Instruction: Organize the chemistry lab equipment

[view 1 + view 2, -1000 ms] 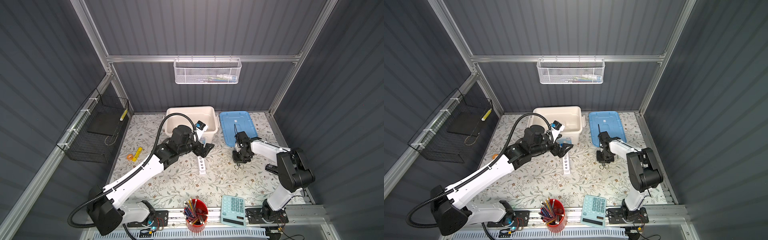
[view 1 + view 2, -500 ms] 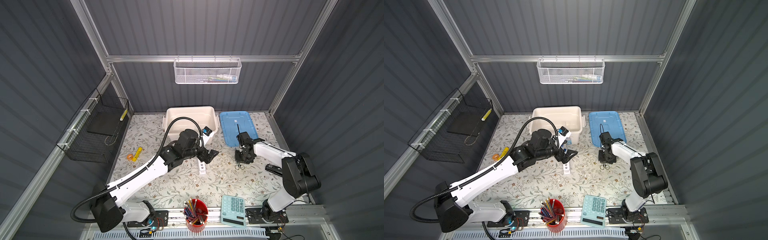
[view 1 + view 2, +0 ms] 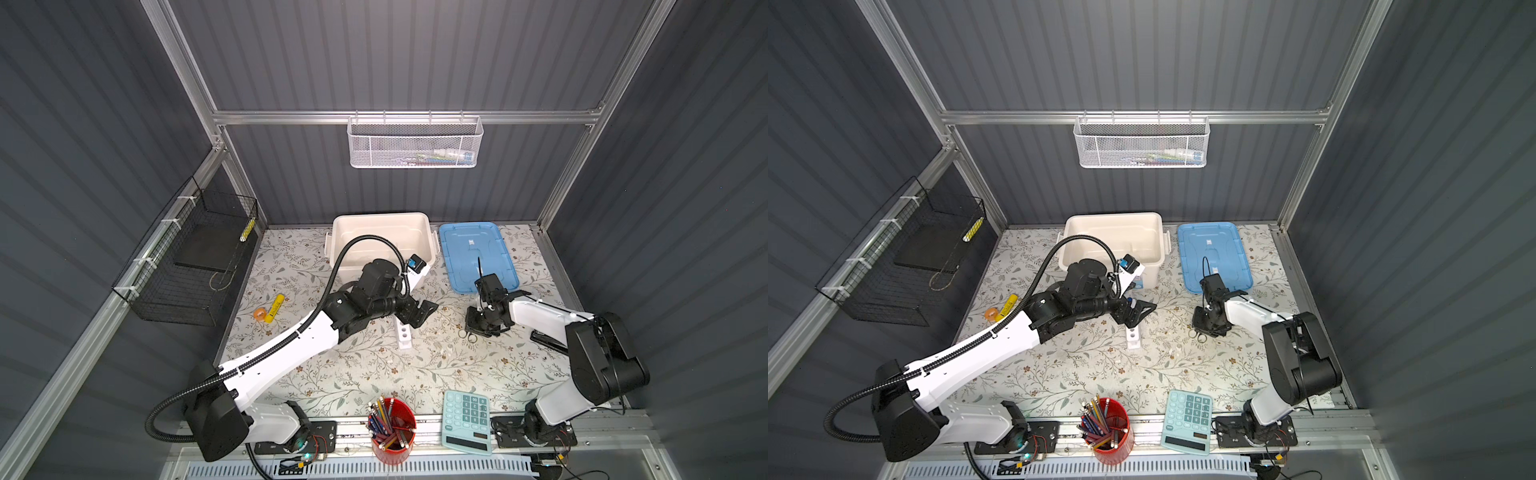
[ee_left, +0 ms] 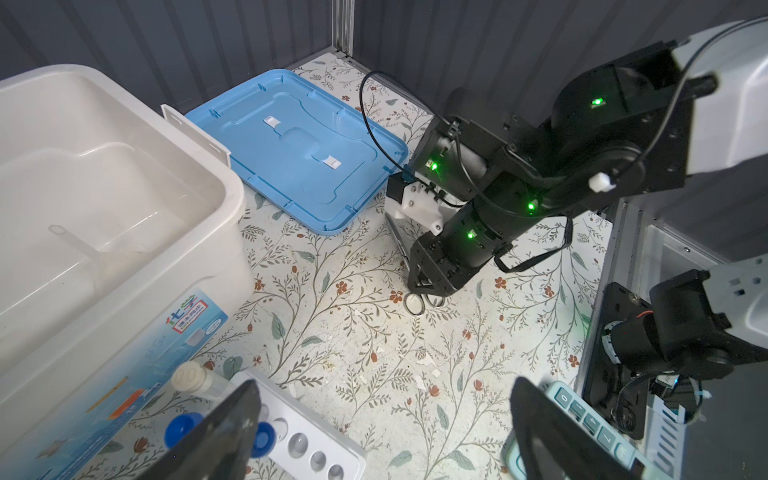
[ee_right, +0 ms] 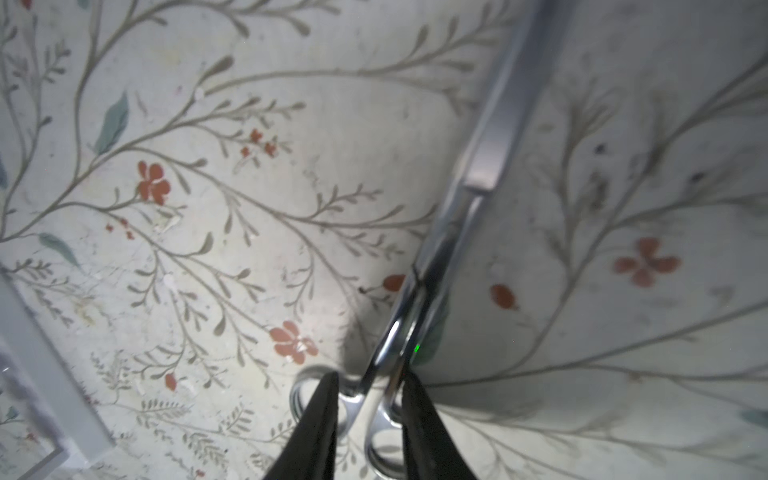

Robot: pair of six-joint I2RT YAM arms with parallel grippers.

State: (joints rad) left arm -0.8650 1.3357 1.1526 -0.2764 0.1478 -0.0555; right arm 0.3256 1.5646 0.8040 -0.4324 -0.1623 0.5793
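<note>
Scissors (image 5: pixel 492 145) near blue lid (image 3: pixel 461 245) lie straddled by right jaws, grip unclear; left jaws apart.

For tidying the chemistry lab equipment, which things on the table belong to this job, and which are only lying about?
Belongs to the job: two blue-capped test tubes, white rack, silver scissors-like tool, clear funnel in the white bin.

Only lying about: red cup of pencils, teal calculator, yellow marker, small orange object.
</note>
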